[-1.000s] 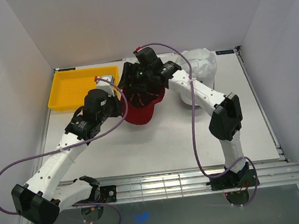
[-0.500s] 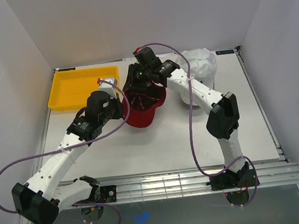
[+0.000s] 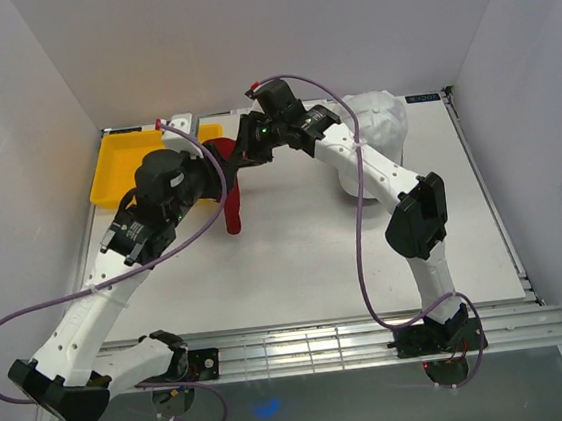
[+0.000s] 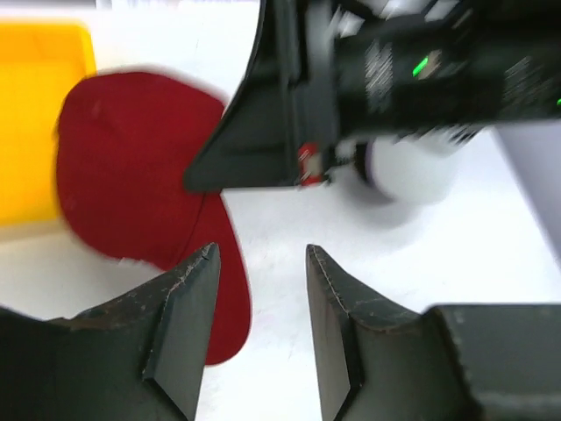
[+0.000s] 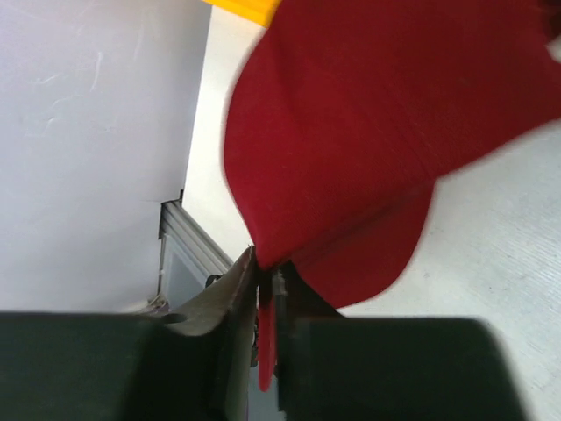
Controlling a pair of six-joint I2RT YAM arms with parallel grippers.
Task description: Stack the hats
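The dark red hat hangs on edge above the table, held by its rim in my right gripper. In the right wrist view the jaws are pinched tight on the red fabric. My left gripper is just left of that hat, open, with nothing between its fingers. In its view the red hat lies ahead to the left, and the right gripper's black body fills the top. A white hat rests at the back right of the table. The other hats are out of view.
A yellow tray sits at the back left corner, partly behind the left arm. White walls close in the table on the left, back and right. The right arm's links arch over the table's right half.
My left gripper opened, let go of the red hat and pulled back up. My right gripper shut on the hat's rim, and the hat now hangs on edge, shifted left.
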